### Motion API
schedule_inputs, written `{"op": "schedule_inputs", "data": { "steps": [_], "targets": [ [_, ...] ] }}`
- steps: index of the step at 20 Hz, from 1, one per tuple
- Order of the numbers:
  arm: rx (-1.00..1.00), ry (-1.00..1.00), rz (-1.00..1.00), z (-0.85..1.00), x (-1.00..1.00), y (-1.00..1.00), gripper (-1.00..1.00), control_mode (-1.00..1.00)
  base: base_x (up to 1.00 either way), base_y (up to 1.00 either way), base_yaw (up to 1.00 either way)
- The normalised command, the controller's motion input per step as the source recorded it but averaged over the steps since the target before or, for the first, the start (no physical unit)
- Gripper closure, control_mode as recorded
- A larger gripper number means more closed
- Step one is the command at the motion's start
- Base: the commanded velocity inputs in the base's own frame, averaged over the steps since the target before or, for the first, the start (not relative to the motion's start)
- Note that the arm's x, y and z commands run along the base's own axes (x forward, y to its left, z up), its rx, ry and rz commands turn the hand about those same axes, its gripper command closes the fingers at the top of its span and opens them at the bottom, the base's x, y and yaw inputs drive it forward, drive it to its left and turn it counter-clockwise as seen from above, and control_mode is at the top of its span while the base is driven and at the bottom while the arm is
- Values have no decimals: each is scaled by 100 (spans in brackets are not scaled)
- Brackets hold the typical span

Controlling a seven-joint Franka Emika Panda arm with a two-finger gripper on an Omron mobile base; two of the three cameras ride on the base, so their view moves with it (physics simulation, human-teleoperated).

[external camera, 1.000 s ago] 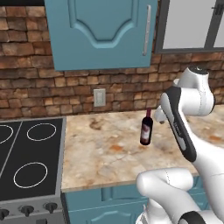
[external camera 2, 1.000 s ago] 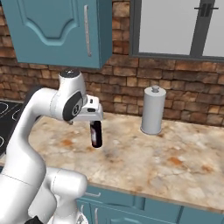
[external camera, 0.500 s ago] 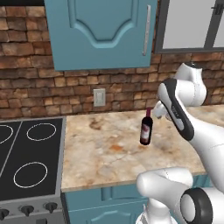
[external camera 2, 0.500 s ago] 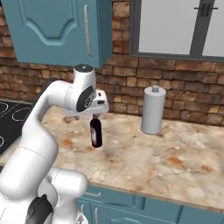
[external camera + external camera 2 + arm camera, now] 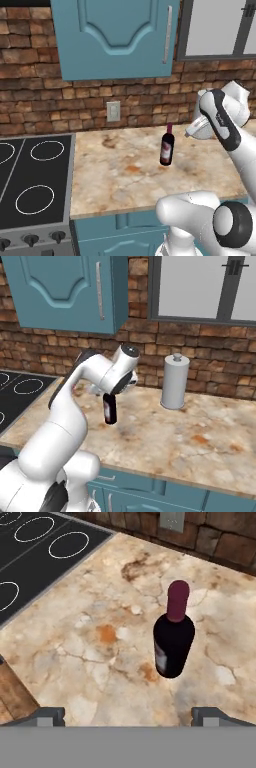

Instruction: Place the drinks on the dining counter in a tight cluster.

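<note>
A dark wine bottle (image 5: 167, 147) with a maroon cap and a red label stands upright on the marbled counter (image 5: 115, 175) against the brick wall. It is one of the drinks. My gripper (image 5: 194, 131) hovers just right of the bottle's neck, at about cap height, and does not touch it. In the hand view the bottle (image 5: 173, 639) stands ahead between the wide-apart fingertips of the open gripper (image 5: 129, 716), which holds nothing. In the right base view the bottle (image 5: 109, 408) shows just below my forearm. The dining counter is out of view.
A black stove top (image 5: 30, 185) adjoins the counter on the left. A tall grey canister (image 5: 175, 381) stands at the back right, under the window. A wall outlet (image 5: 113, 111) sits behind the bottle, and a teal wall cabinet (image 5: 115, 40) hangs overhead.
My arm has swung its elbow to the right and the hand has turned to look down on the bottle. The bottle has not moved, and the jaws stay open.
</note>
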Motion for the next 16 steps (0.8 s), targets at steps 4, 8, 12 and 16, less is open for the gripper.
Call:
{"op": "schedule_inputs", "data": {
  "steps": [4, 8, 12, 16],
  "targets": [
    [23, -9, 21, -4, 6, -2, -100, -100, 0, 0, 0],
    [11, -16, 23, -5, 4, 0, -100, -100, 0, 0, 0],
    [0, -31, 21, -36, 0, 0, -100, -100, 0, 0, 0],
    [0, -26, 12, -24, 13, 0, -100, -100, 0, 0, 0]
  ]
}}
